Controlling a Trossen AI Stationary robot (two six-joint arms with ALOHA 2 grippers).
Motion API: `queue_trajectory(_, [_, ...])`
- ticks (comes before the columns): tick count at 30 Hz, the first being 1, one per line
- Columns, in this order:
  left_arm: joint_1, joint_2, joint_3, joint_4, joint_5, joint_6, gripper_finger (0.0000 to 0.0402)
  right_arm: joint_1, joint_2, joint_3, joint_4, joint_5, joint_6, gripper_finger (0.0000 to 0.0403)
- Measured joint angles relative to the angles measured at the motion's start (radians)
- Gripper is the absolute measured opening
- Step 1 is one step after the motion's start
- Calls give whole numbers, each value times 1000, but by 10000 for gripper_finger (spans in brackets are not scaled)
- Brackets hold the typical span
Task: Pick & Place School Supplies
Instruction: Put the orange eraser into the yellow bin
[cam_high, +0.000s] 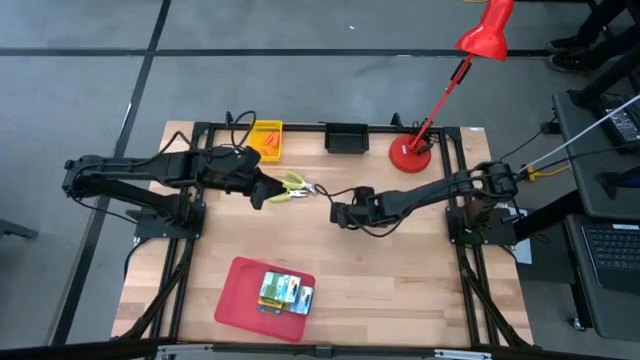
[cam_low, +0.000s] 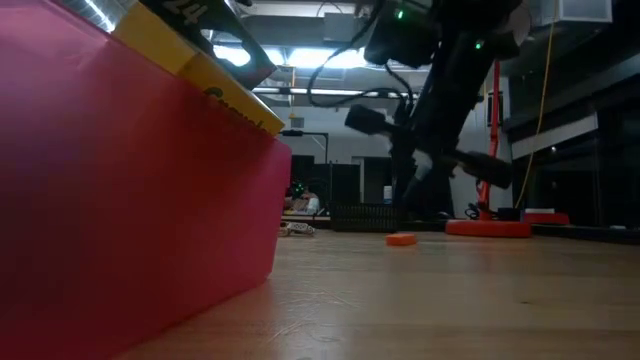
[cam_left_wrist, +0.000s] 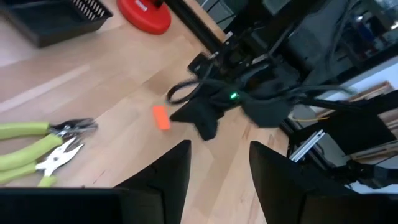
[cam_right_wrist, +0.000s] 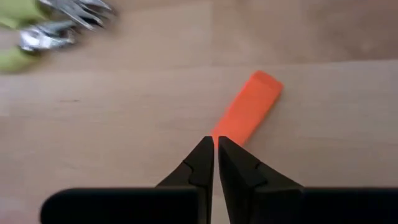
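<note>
Fingers of the right gripper (cam_right_wrist: 215, 144) are pinched together in the air above a small orange plastic piece (cam_right_wrist: 249, 109) lying on the wooden table (cam_right_wrist: 323, 162) — not touching it; left gripper (cam_left_wrist: 214, 163) hovers parted beside yellow-green pliers (cam_left_wrist: 37, 146).

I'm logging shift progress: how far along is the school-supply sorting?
Done: crayon boxes lie in the red tray. In hand: nothing visibly; the right gripper is shut, tips hovering clear of an orange piece lying on the table. Left: that piece and the green-handled pliers near the open left gripper.
</note>
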Motion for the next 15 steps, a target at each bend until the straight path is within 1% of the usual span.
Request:
queue_trajectory(7, [0, -18, 0, -5, 2, 2, 158, 11, 22, 0, 12, -3, 7, 28])
queue_trajectory(15, [0, -26, 0, -1, 8, 9, 157, 11, 22, -1, -26, 6, 7, 28])
